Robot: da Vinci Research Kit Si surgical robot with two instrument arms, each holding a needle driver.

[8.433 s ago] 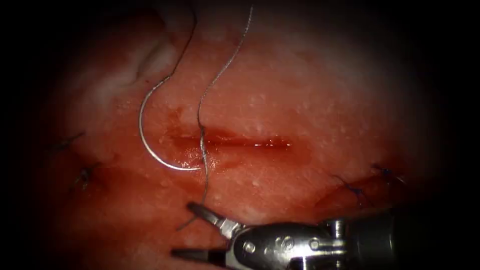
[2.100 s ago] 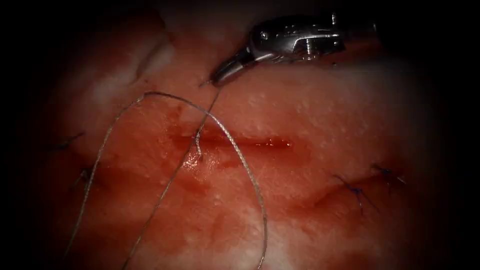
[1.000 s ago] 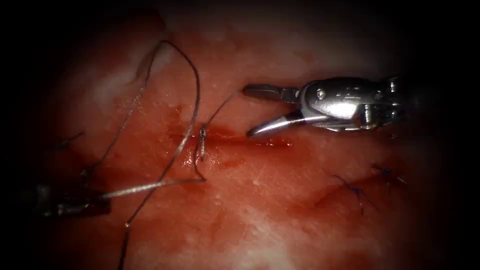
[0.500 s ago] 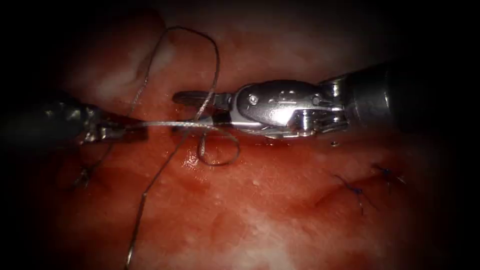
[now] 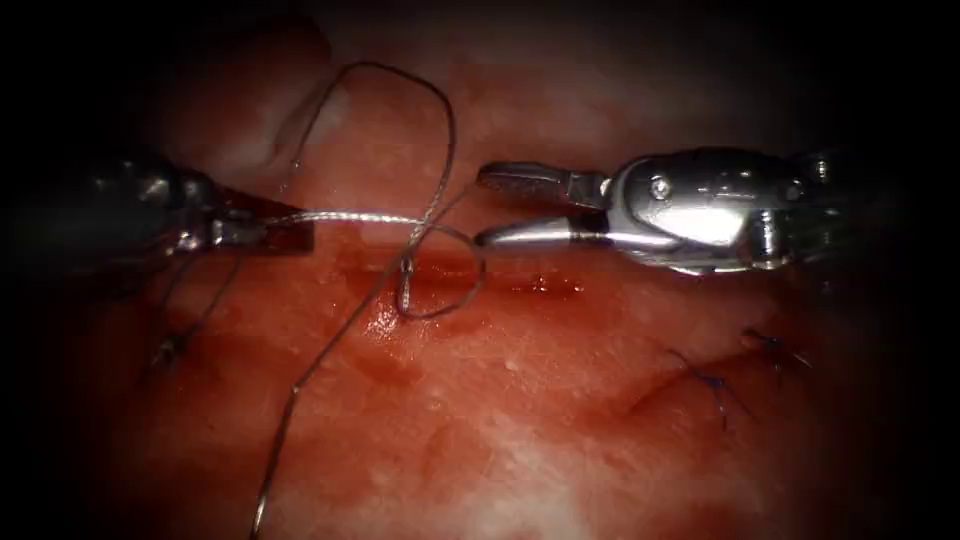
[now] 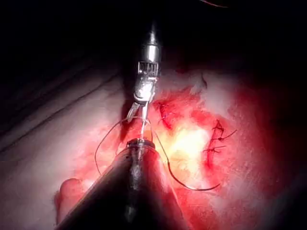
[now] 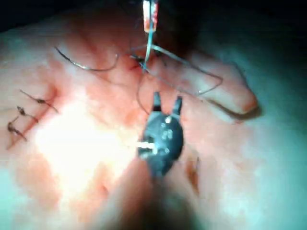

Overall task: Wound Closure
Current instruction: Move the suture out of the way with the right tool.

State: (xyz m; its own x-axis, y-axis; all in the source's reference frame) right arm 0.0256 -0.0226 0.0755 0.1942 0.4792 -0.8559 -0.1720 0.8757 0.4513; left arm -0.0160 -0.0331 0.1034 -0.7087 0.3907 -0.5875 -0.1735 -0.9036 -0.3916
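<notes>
Two end effectors work over one tissue (image 5: pixel 560 440) with one open cut (image 5: pixel 500 283). The left end effector (image 5: pixel 285 235) comes in from the left of the cut with its jaws closed on the thread (image 5: pixel 350 216), which runs taut from its tip toward the cut. The right end effector (image 5: pixel 490 205) sits just above the right part of the cut with its two jaws spread well apart and nothing between them; its lower jaw lies just beside the small loop of thread (image 5: pixel 445 290) that curls over the cut's left end.

There is one thread, seen as several strands: the taut run to the left end effector, the small loop at the cut, a large arc rising above the cut, and a long tail trailing down toward the lower left of the endoscope view. Three groups of finished dark stitches are visible: one left of the cut (image 5: pixel 170 348) and two at the lower right (image 5: pixel 712 385).

One curved needle (image 6: pixel 192 184) lies on the tissue in the left wrist view, free of both end effectors; I cannot tell whether its tip enters the tissue.
</notes>
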